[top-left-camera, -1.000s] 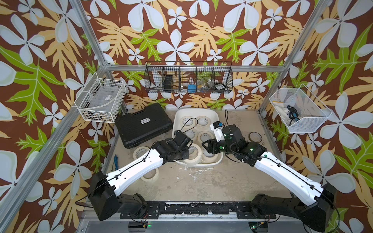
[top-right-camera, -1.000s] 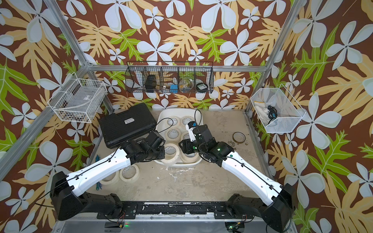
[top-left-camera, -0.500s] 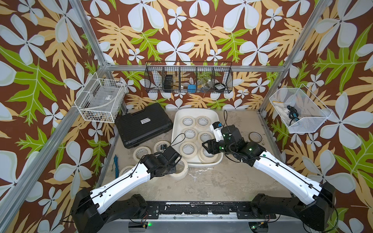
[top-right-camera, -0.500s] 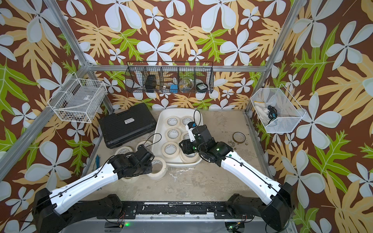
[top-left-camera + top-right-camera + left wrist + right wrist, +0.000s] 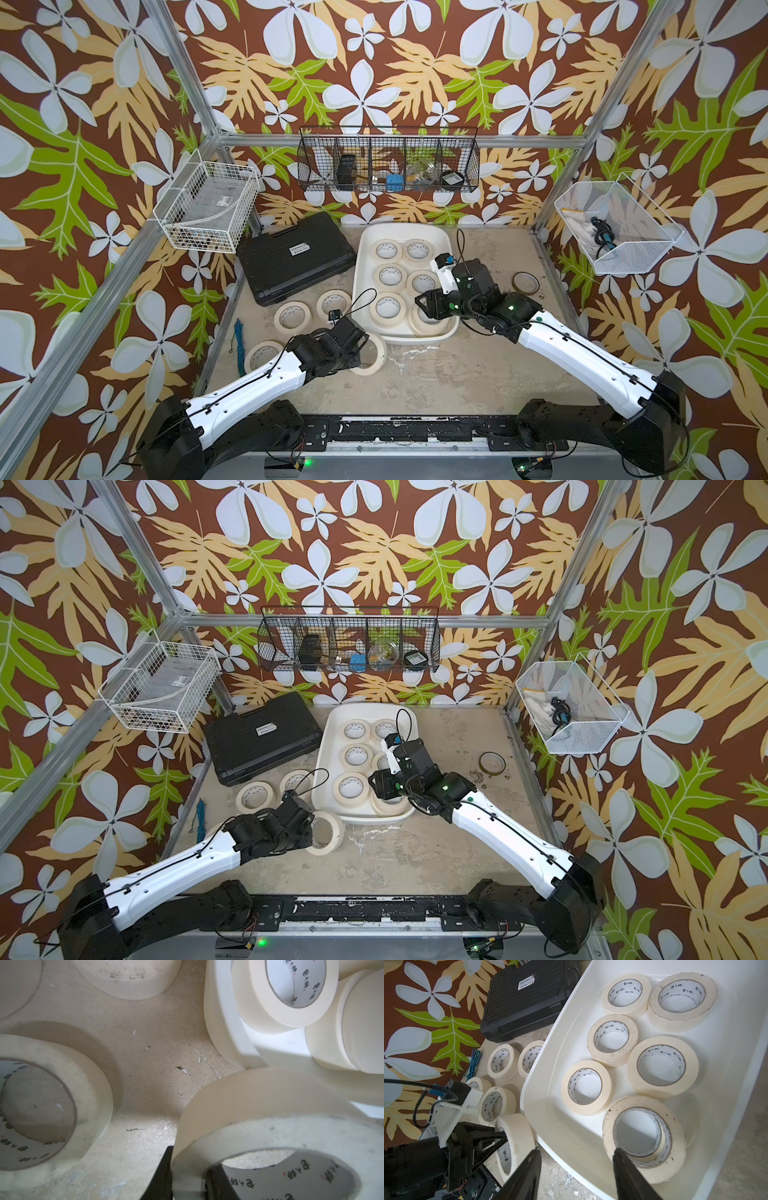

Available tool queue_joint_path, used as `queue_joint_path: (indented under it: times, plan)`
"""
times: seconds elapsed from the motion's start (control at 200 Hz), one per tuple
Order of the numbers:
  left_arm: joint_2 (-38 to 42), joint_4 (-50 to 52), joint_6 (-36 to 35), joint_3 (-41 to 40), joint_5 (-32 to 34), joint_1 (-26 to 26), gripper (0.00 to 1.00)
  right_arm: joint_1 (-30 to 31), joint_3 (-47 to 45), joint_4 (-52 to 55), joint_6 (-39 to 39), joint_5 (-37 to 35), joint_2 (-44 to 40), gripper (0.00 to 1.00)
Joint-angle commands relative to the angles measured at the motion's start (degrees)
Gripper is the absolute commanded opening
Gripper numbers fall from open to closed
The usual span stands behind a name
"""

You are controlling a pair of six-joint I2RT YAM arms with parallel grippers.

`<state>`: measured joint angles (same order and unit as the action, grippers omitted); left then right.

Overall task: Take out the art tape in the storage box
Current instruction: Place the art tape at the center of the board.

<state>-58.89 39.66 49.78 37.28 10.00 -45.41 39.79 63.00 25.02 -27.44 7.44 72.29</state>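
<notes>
My left hand (image 5: 309, 831) has swung out of the shallow white plastic storage tub (image 5: 546, 1076). It is clamped on the wall of one cream masking-tape roll (image 5: 336, 833), now on edge by the tub's lower-left corner over the desk (image 5: 457, 374). My right hand (image 5: 576, 1150) is unchanged, parted above the tub's lowest roll (image 5: 677, 1142). Seven rolls (image 5: 612, 1040) remain inside. Release comes next, I judge.

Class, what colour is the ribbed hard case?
The hard case is black; clearest in the right wrist view.

In both top views, fingertips of left hand (image 5: 358, 351) are hidden under its body, w/ part of held tape roll (image 5: 380, 353). Right hand (image 5: 424, 307) covers much of boxed tape roll (image 5: 415, 326) below it. Left wrist view: held roll blurred, cut off at edge.
</notes>
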Motion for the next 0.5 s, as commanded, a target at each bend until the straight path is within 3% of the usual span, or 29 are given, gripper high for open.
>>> queue_joint_path:
  times: [0.0, 0.225, 0.495]
  plan:
    - [0.93, 5.11, -0.46, -0.37, -3.14, 0.09, 0.0, 0.11, -0.27, -1.2, 0.11, 0.06, 0.55, 0.58]
    - [6.75, 6.14, -0.81, -2.24, -9.17, -0.82, 0.0, 0.11, -0.6, -1.88, 0.02, 0.28, 1.29, 0.58]
    - [0.49, 12.35, 8.2, -0.83, 2.36, -0.82, 0.0, 0.11, -0.54, -2.34, -0.46, 1.32, 2.33, 0.58]
